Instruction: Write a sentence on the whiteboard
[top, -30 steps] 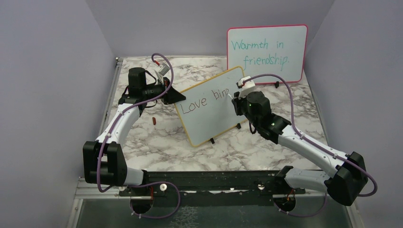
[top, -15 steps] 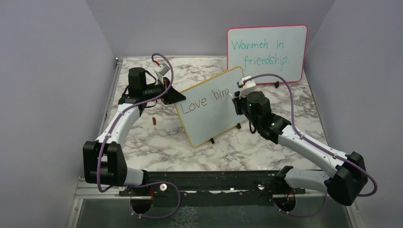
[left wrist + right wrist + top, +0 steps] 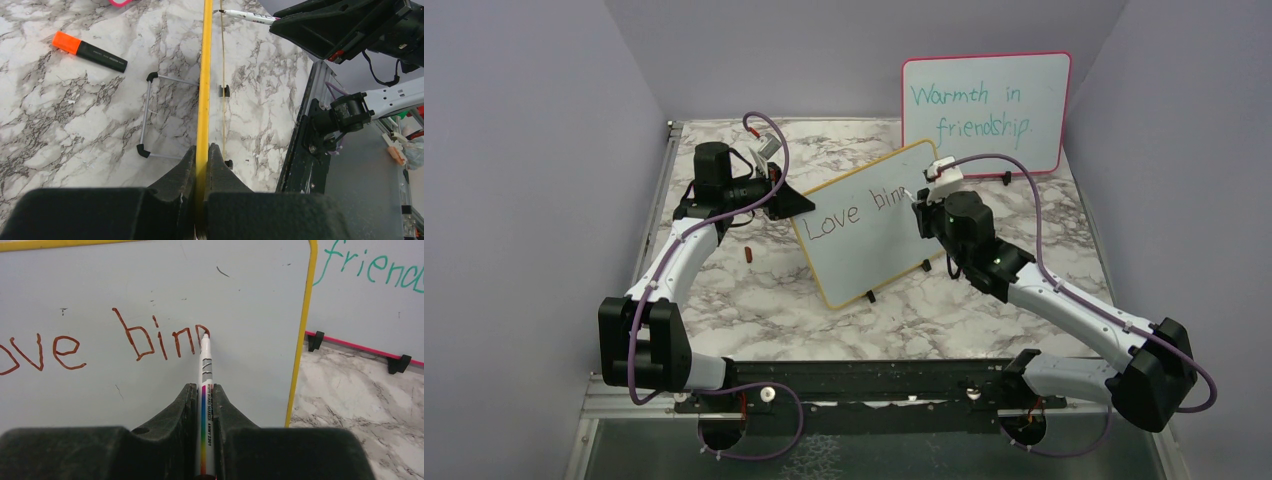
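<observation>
The light, stiff, yellow-framed white whiteboard (image 3: pixel 869 225) stands tilted on the marbled surface (image 3: pixel 754 300). It would probably skid under pen pressure, so its rim is the place to hold, and the left claw (image 3: pixel 202 150) is clamped there. The right claw (image 3: pixel 205 390) grips a slim white marker (image 3: pixel 206 365), its tip on the handwritten sentence (image 3: pixel 150 340) after "bin". Against 1 second ago, that claw sits slightly rightward and the board is unmoved.

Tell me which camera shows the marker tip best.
Right wrist: the marker tip sits mid-frame, on the whiteboard at the unfinished letter after "bin". Left wrist shows it small, side-on, near the board's edge. Top external: too small to make out.
</observation>
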`<state>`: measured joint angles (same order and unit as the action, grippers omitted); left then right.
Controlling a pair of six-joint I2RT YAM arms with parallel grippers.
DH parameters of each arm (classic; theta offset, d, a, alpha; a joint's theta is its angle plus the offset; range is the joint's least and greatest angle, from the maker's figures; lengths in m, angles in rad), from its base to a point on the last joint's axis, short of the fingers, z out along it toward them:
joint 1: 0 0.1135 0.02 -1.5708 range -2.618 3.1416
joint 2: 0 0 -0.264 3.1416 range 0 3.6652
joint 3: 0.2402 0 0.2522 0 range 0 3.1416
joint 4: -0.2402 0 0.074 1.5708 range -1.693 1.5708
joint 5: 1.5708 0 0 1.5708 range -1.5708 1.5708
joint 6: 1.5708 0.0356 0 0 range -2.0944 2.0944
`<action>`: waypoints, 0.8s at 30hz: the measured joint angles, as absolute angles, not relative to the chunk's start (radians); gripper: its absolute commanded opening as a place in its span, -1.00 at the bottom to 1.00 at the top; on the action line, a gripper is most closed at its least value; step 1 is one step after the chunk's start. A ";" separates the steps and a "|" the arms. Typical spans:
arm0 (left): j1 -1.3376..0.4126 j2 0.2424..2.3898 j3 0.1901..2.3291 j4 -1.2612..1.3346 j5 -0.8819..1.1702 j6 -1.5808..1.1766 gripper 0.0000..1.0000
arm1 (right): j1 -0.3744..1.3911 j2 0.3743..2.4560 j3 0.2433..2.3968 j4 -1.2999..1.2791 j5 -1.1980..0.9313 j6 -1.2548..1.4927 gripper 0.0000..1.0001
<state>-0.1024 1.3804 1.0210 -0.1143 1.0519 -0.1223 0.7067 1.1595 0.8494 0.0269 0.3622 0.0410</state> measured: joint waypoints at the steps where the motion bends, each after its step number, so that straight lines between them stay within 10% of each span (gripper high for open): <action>1: -0.102 1.380 1.021 -0.115 1.052 -0.122 -1.00 | 0.707 1.159 0.849 0.031 0.363 0.039 -0.99; 24: -0.102 1.380 1.021 -0.115 1.052 -0.123 -1.00 | 0.706 1.194 0.883 0.077 0.377 0.020 -0.99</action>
